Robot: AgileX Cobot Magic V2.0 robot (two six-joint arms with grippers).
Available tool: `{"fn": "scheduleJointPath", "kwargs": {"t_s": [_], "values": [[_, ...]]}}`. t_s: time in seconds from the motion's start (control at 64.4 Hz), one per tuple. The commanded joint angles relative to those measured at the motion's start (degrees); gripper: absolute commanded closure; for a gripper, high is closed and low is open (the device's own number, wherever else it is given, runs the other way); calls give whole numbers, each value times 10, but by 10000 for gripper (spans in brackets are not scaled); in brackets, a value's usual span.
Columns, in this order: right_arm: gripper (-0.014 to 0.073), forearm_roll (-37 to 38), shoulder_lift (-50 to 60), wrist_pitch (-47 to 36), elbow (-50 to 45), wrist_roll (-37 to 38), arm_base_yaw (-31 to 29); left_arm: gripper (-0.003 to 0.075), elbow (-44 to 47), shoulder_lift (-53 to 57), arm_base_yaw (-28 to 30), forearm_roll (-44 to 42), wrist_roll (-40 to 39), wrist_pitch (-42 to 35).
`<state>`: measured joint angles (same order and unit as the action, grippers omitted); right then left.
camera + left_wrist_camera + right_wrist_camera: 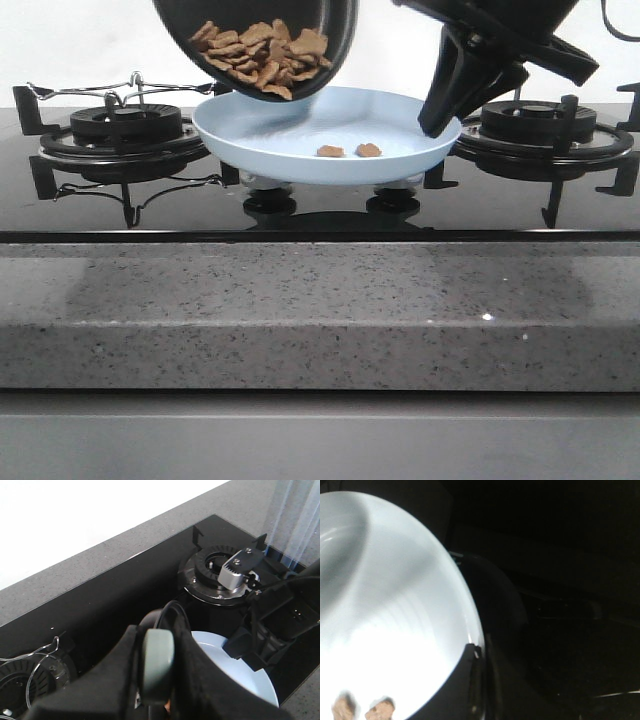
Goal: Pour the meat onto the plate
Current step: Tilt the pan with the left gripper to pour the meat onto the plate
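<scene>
Front view: black frying pan [262,45] tilted over the pale-blue plate [300,150], which sits on the stove between the two burners; most of the meat [262,55] is heaped at the pan's low lip, with only two pieces [349,151] on the plate, so the pour has barely begun (bulk is left to tip out). The right gripper [440,125] sits at the plate's right rim, apparently clamping it, though the contact is hard to read here. Left wrist view: the left gripper [157,667] is clenched on a grey-green handle [156,662], likely the pan's; part of the pan and a bit of meat are seen. Right wrist view: a dark finger [470,685] right at the plate rim [462,605], two pieces beside it; can't tell if it grips.
</scene>
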<state>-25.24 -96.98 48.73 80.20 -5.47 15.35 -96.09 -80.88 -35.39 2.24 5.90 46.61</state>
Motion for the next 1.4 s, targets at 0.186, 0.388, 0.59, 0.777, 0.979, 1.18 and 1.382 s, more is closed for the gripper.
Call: {"fn": "scheduleJointPath", "kwargs": {"t_s": [0.186,0.388,0.59,0.777,0.979,1.18,1.382], "values": [[652,-6,22,-13,15,-6,2,741,-23,25,-5,-22,-20,-42],[652,-6,22,-13,15,-6,2,741,-41,25,-23,-67,-42,-23],[652,-6,22,-13,15,-6,2,741,-41,16,-78,-184,-90,-1],[652,-6,22,-13,15,-6,2,741,-41,6,-98,-210,-96,0],[652,-6,22,-13,15,-6,2,741,-50,5,-98,-212,-96,-14],[652,-6,22,-13,15,-6,2,741,-95,-11,-109,-220,-96,4],[652,-6,22,-13,15,-6,1,741,-132,-50,-178,-354,-105,72]]}}
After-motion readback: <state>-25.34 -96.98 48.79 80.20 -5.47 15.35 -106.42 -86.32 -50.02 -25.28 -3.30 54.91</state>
